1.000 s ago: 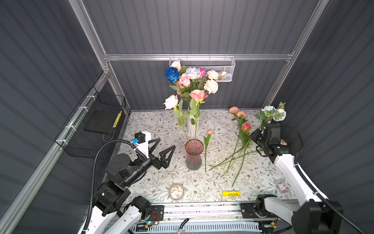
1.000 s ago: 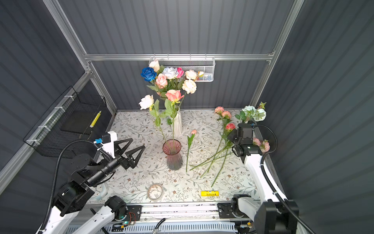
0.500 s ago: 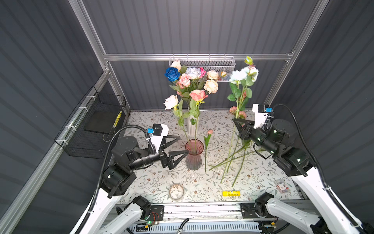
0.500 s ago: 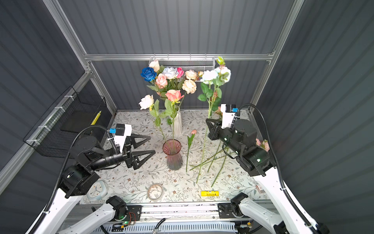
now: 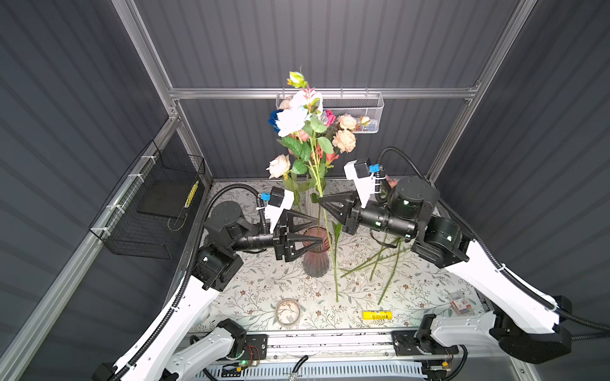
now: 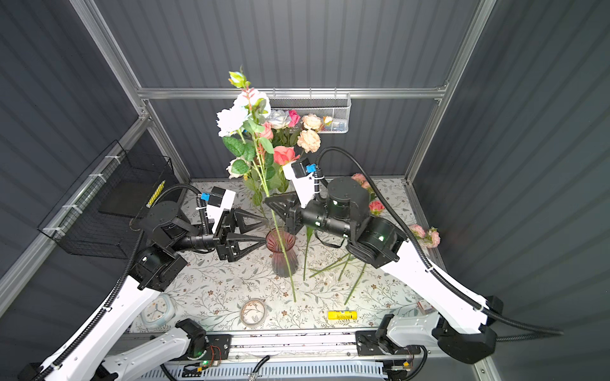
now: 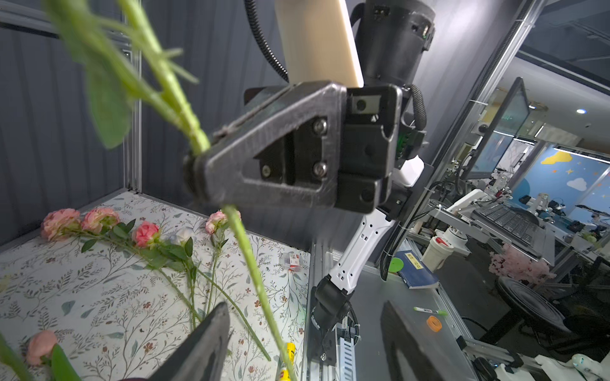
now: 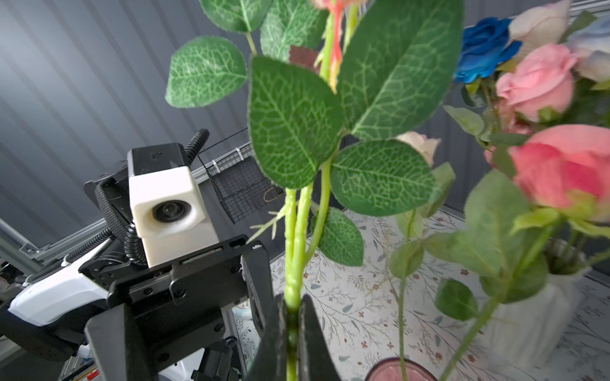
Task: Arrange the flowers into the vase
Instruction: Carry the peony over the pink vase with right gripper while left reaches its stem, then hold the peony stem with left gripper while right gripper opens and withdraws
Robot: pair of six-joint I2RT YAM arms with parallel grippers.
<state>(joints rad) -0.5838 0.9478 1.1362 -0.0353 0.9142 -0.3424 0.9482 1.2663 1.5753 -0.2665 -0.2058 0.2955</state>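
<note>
My right gripper [image 5: 319, 200] [image 8: 292, 313] is shut on the green stem of a tall white and pale blue flower [image 5: 292, 120] [image 6: 232, 120], held upright. The stem's lower end hangs in front of the pink glass vase [image 5: 315, 257] [image 6: 283, 260]. My left gripper [image 5: 319, 231] [image 6: 266, 230] is open at the vase's rim. In the left wrist view the stem [image 7: 260, 290] passes between its fingers [image 7: 211, 343] without touching. Several flowers [image 5: 379, 260] [image 7: 145, 234] lie on the table to the right. A bouquet [image 5: 343, 138] stands in a white vase [image 8: 534, 323] behind.
A black wire basket [image 5: 155, 204] hangs on the left wall and a metal mesh basket [image 5: 356, 109] on the back wall. Near the front edge lie a round dish [image 5: 288, 311], a yellow tube [image 5: 376, 315], a small clock [image 6: 155, 310] and a small packet [image 5: 460, 301].
The right arm lifted the white flower off the table's right side and carried it left, over to the pink vase. The left gripper moved right to the vase and its jaws narrowed around the stem.
</note>
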